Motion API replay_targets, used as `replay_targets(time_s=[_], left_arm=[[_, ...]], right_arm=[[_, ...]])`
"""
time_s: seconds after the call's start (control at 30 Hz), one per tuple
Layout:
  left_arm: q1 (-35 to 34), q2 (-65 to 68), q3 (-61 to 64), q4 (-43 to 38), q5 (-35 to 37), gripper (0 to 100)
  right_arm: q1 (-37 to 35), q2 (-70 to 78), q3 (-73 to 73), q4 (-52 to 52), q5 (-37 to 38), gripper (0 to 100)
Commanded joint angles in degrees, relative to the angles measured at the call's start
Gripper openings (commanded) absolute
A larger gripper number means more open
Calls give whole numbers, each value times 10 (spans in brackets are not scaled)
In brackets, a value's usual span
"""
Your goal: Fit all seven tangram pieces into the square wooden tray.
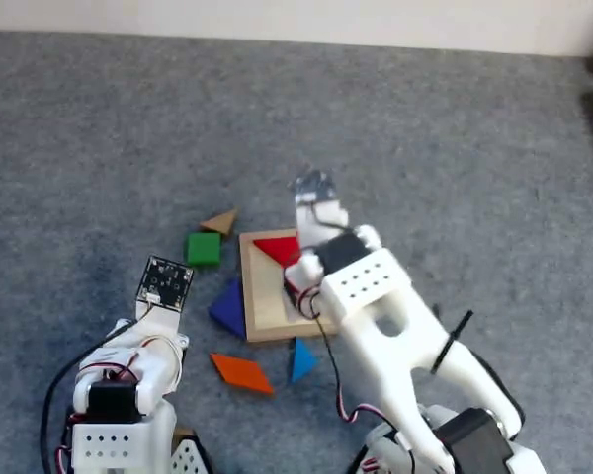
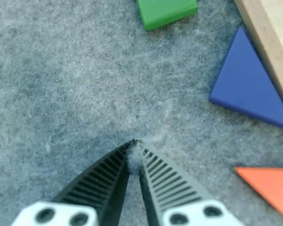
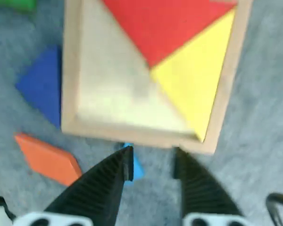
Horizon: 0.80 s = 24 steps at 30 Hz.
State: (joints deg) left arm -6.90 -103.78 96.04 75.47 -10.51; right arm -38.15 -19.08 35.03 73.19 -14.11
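Piece count: seven tangram pieces, two inside the tray and five outside it.

The square wooden tray (image 1: pixel 262 306) has a raised rim and a pale, flat floor. It lies on grey, short-pile carpet (image 1: pixel 425 148) between the two arms.

Inside the tray:
- One red triangle (image 1: pixel 280 249). Its long side lies along the far rim and its apex points to the tray centre.
- One yellow triangle (image 3: pixel 193 89). Its long side lies along an adjoining rim, and its apex meets the red apex at the centre.

On the carpet:
- One green square (image 1: pixel 204 248), beside the far left corner of the tray.
- One tan triangle (image 1: pixel 219 222), just beyond the green square.
- One dark blue triangle (image 1: pixel 229 308). Its long side runs along the tray's left rim and its apex points away from the tray.
- One orange parallelogram (image 1: pixel 242 372), near the tray's near edge, with its long axis diagonal.
- One light blue triangle (image 1: pixel 301 360), just beside the near rim.

All pieces are flat, smooth and matte.

Left gripper (image 2: pixel 134 147): the ribbed jaws are together and empty, over bare carpet.

Right gripper (image 3: pixel 153 162): the jaws are apart and empty, above the tray's near rim.
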Motion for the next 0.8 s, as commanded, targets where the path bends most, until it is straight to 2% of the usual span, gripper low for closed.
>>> replay_targets(time_s=[0.0,0.17,0.47,0.77], left_arm=[[-9,-6,11,3,6,5],[-9,-6,11,3,6,5],[-9,-6,11,3,6,5],[-9,-7,11,3,6,5]], right_arm=[[-39,-26,22,3,-11,242],[-84,-26,80,-29,-11,242],[-87,-26,165,-139,-14,242],[-121,-26,168,-145,-164,242]])
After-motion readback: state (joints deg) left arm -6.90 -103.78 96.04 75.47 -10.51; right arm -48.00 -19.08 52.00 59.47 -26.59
